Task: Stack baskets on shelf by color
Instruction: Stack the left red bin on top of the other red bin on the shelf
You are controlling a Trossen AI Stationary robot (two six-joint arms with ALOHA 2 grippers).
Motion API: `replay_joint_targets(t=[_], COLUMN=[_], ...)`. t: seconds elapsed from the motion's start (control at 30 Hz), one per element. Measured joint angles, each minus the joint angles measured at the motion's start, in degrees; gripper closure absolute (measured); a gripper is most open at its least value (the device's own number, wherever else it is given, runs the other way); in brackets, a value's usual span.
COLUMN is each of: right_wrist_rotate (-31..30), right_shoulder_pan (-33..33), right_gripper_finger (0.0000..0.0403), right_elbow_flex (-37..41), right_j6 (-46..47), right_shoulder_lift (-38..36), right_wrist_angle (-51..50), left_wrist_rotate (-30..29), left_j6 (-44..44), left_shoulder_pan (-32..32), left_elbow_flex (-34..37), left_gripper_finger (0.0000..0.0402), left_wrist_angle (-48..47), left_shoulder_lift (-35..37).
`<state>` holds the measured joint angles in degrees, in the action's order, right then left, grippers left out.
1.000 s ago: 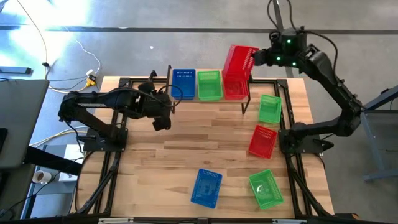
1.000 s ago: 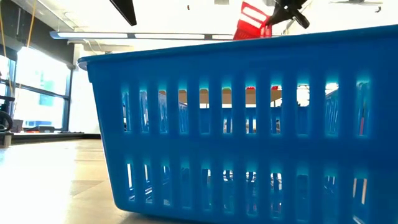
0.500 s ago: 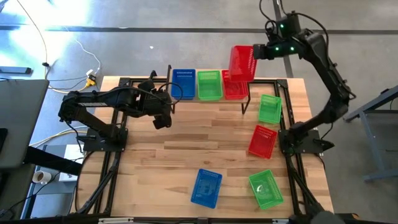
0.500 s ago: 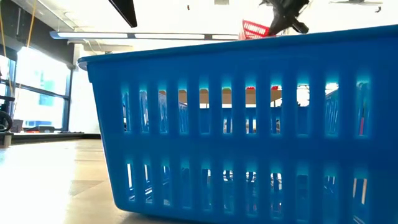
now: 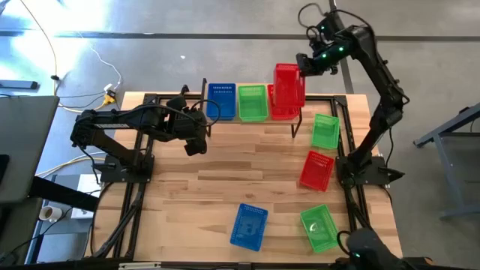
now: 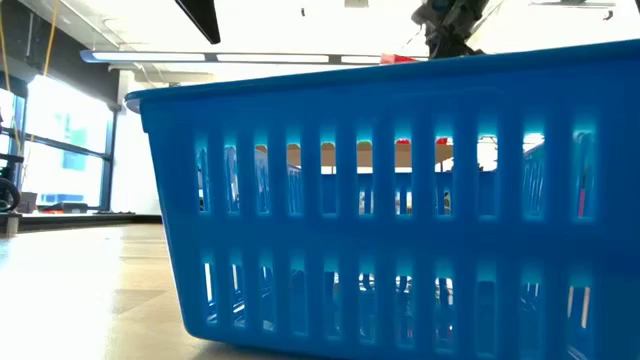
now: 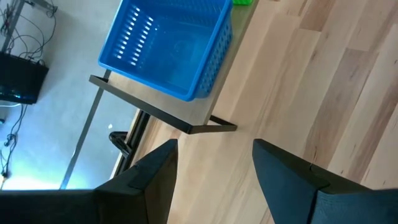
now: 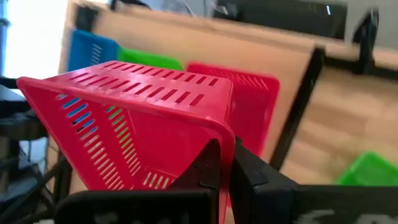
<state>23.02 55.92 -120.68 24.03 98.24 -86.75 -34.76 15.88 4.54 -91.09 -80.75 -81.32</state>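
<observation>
My right gripper (image 5: 304, 64) is shut on a red basket (image 5: 289, 82) and holds it in the air over the right end of the shelf (image 5: 296, 120). Under it another red basket (image 5: 279, 112) stands on the shelf, beside a green one (image 5: 253, 103) and a blue one (image 5: 221, 100). My left gripper (image 5: 196, 142) hangs open over the table, just in front of the shelf's left end. In the left wrist view its fingers (image 7: 149, 180) frame bare wood below the blue basket (image 7: 168, 43). My right gripper (image 8: 229, 163) pinches the red basket's long side wall at its rim (image 8: 227, 140), one finger (image 8: 208, 168) inside and the other (image 8: 252, 171) outside. It points steeply down from the table's right side. The basket is lifted clear, tilted, and reaches away from the fingers over the shelf.
On the table's right half lie a green basket (image 5: 325, 131), a red one (image 5: 316, 170), and near the front edge a blue one (image 5: 249, 226) and a green one (image 5: 321, 229). That blue basket (image 6: 400, 200) fills the low view. The table's middle and left are bare wood.
My right gripper has come down and turned, holding the red basket over the shelf's right end. The basket has turned from a slant to lie in line with the baskets on the shelf, and it has sunk in the low view. The left arm has kept still.
</observation>
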Motion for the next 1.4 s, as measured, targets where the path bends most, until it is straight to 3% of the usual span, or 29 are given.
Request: replay_joint_targets(t=[0.83,1.4], right_wrist_rotate=[-0.5,-3.1], right_shoulder_pan=[-0.8,-1.2], right_gripper_finger=[0.0403,0.0403], right_elbow_flex=[0.8,0.8], right_j6=[-0.4,3.2], right_shoulder_lift=[7.6,8.4], right_wrist_angle=[-3.2,-3.3], left_wrist_rotate=[0.0,0.1], left_j6=[0.0,0.0], left_shoulder_pan=[0.0,-0.1], left_elbow_flex=[0.0,0.0], left_gripper_finger=[0.0204,0.0204], left_wrist_angle=[0.0,-0.2], left_shoulder_lift=[0.0,0.0])
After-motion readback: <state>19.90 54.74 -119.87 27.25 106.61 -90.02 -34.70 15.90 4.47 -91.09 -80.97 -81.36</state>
